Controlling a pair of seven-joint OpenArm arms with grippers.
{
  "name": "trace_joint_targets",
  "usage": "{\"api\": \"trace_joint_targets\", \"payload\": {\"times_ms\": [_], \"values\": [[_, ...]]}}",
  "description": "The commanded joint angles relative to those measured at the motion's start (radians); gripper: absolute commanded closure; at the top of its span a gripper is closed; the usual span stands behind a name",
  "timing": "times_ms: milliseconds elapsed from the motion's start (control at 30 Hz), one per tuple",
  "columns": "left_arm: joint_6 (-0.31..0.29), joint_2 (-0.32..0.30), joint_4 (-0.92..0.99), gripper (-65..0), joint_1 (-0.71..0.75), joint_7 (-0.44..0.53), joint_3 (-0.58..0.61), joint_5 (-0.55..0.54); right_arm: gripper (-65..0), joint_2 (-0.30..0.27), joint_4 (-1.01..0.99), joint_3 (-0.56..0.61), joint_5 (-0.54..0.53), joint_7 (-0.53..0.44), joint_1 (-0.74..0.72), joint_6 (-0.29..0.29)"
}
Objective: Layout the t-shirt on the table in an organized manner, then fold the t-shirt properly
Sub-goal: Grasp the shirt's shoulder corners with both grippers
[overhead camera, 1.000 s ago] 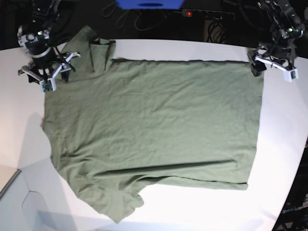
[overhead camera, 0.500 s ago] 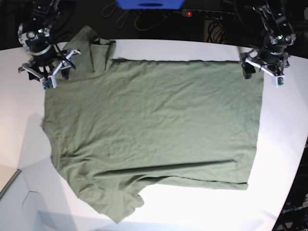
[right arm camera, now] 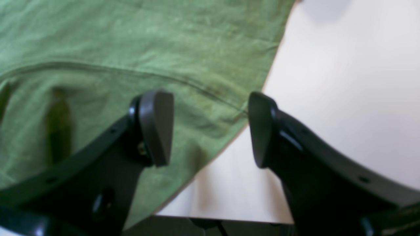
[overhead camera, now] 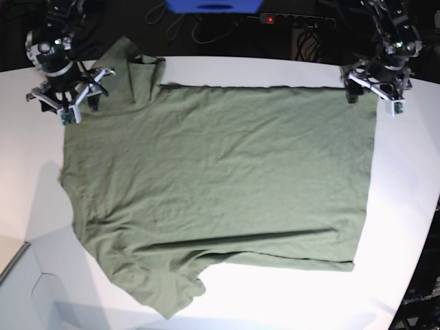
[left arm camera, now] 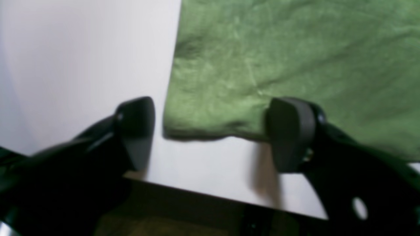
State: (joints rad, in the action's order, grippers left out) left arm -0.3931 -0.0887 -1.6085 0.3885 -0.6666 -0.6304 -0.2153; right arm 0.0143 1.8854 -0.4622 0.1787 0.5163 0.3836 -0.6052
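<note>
The big white table (overhead camera: 405,206) holds almost everything here. It is much wider than the shirt, and its far edge curves.

The green t-shirt (overhead camera: 220,185) lies spread out flat on the table. It fills most of the middle. It has soft wrinkles and one long crease low down. One sleeve sticks out at the near left. The other sleeve is at the far left and is folded over on itself. The straight hem runs down the right side.

The left gripper (overhead camera: 372,91) is at the far right corner of the shirt. In its own camera, its two black fingers (left arm camera: 290,131) stand wide apart with the shirt corner between them. One finger is over the cloth and one is over bare table. It holds nothing.

The right gripper (overhead camera: 67,103) is at the far left, by the folded sleeve. Its fingers (right arm camera: 156,126) are spread apart too. One is over the sleeve and one is over the table, with the sleeve edge between them. Nothing is in its grip.
</note>
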Motion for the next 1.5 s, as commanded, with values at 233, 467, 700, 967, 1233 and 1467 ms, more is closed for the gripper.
{"api": "trace_joint_targets", "payload": {"times_ms": [233, 467, 700, 967, 1233, 1467], "values": [[-0.004, -0.001, 0.004, -3.5, 0.008, -0.043, 0.001, -0.011, -36.4, -0.006, 0.021, -0.004, -0.008, -0.018, 0.004, 0.006], [-0.004, -0.001, 0.003, -0.2, -0.009, -0.043, -0.001, -0.011, -36.5, 0.048, 0.021, -0.004, -0.008, -0.018, 0.056, 0.006], [-0.004, -0.001, 0.003, -0.2, -0.015, -0.043, 0.001, -0.011, -36.5, 0.109, 0.015, -0.004, -0.008, -0.018, 0.107, 0.006], [-0.004, -0.001, -0.008, -0.2, -0.015, -0.043, -0.001, -0.011, -36.5, 0.111, -0.031, -0.034, -0.006, -0.014, 0.104, 0.009], [-0.004, -0.001, -0.008, -0.2, -0.015, -0.043, -0.004, -0.011, -36.2, 0.111, -0.08, -0.033, -0.005, -0.012, 0.114, 0.009], [-0.004, -0.001, -0.009, -0.2, -0.016, -0.043, -0.006, -0.011, -16.0, 0.111, -0.108, -0.03, -0.006, -0.012, 0.114, 0.006]]}}
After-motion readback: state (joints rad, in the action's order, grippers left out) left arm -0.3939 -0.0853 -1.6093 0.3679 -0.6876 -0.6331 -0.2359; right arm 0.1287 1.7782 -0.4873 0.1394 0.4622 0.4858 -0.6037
